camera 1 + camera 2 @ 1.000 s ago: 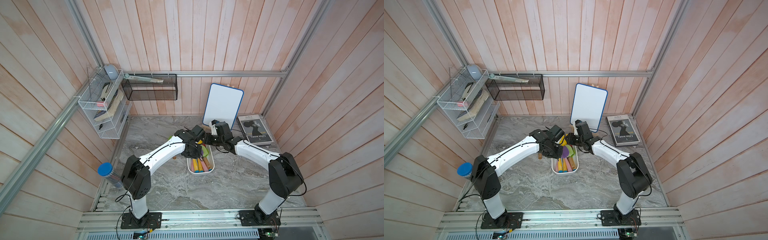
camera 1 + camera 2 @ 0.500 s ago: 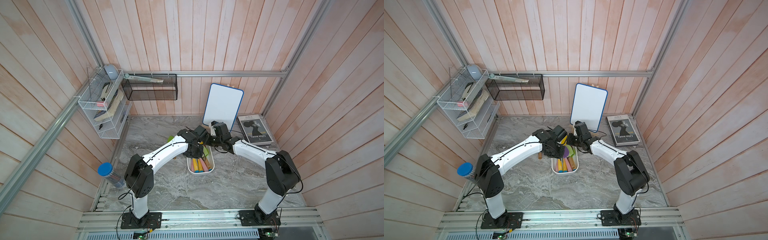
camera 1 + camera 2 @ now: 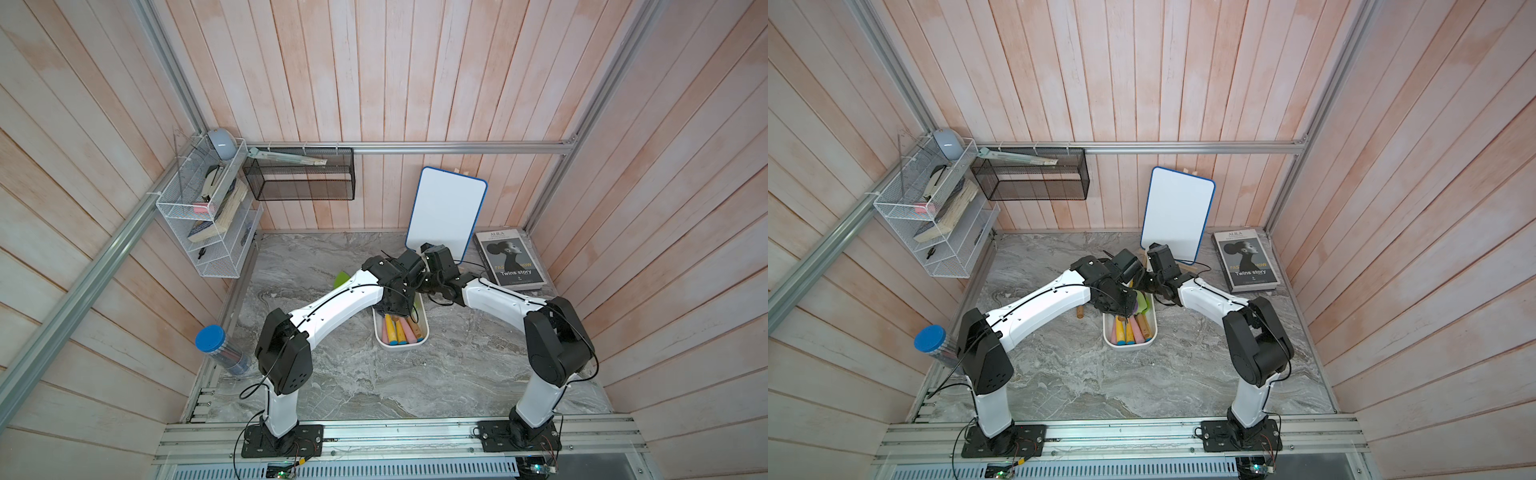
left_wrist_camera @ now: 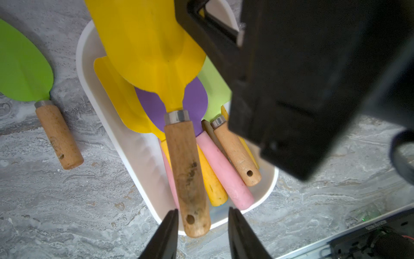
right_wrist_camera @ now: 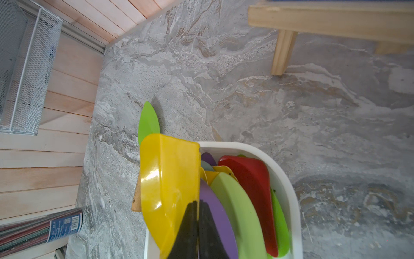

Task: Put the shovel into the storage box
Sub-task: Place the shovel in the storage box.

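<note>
The white storage box (image 3: 419,343) (image 3: 1129,344) stands mid-table, with several coloured shovels lying in it. A yellow shovel (image 4: 147,44) with a wooden handle (image 4: 186,170) hangs tilted over the box (image 4: 85,74). My right gripper (image 5: 198,203) is shut on the side wall of its yellow blade (image 5: 168,179), above the box's far end (image 5: 289,190). My left gripper (image 4: 201,210) is open, one finger on each side of the handle's end, with a gap showing on one side. In both top views the two wrists meet over the box and hide the shovel.
A green shovel (image 4: 22,67) (image 3: 341,279) lies on the marble beside the box. At the back stand a whiteboard (image 3: 446,216) on a wooden stand (image 5: 282,51) and a book (image 3: 509,259). A blue-lidded jar (image 3: 216,345), a black mesh basket (image 3: 299,178) and a white wire rack (image 3: 203,220) line the left side.
My right gripper has shut on the yellow blade. My left gripper has opened off the wooden handle. Both wrists have drawn closer together over the box's far end.
</note>
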Tool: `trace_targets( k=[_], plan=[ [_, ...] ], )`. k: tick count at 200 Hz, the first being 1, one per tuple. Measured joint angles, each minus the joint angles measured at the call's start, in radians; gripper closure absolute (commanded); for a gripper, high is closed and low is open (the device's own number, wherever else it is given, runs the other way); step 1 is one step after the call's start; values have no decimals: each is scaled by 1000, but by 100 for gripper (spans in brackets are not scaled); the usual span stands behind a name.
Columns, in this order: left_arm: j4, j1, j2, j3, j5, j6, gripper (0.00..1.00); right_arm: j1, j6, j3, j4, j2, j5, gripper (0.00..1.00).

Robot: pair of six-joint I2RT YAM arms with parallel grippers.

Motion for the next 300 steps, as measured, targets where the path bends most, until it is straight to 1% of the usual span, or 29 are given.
trace_targets(
  k=[19, 42, 50, 66, 115, 148, 197, 249, 300],
  plan=[
    [-3, -8, 0, 0, 17, 1, 56, -6, -4, 12, -1, 13, -11, 100],
    [23, -21, -18, -16, 69, 0, 55, -19, -16, 18, 2, 19, -28, 100],
    [40, -23, -36, -36, 83, -1, 53, -23, -24, 18, 3, 19, -37, 100],
    [71, -27, -93, -84, 105, -9, 50, -31, -51, 18, 8, 21, -67, 100],
    [194, -20, -316, -215, 100, -39, 39, -34, -121, 10, 19, 58, -166, 100],
    [273, 17, -398, -296, 100, -63, 37, -34, -127, -31, 49, 66, -207, 100],
    [339, 84, -419, -390, 103, -88, 36, -23, -138, -62, 68, 67, -220, 100],
    [370, 104, -420, -409, 103, -88, 36, 10, -140, -80, 72, 67, -189, 100],
    [376, 116, -420, -419, 101, -88, 36, 13, -138, -97, 85, 79, -151, 100]
  ],
)
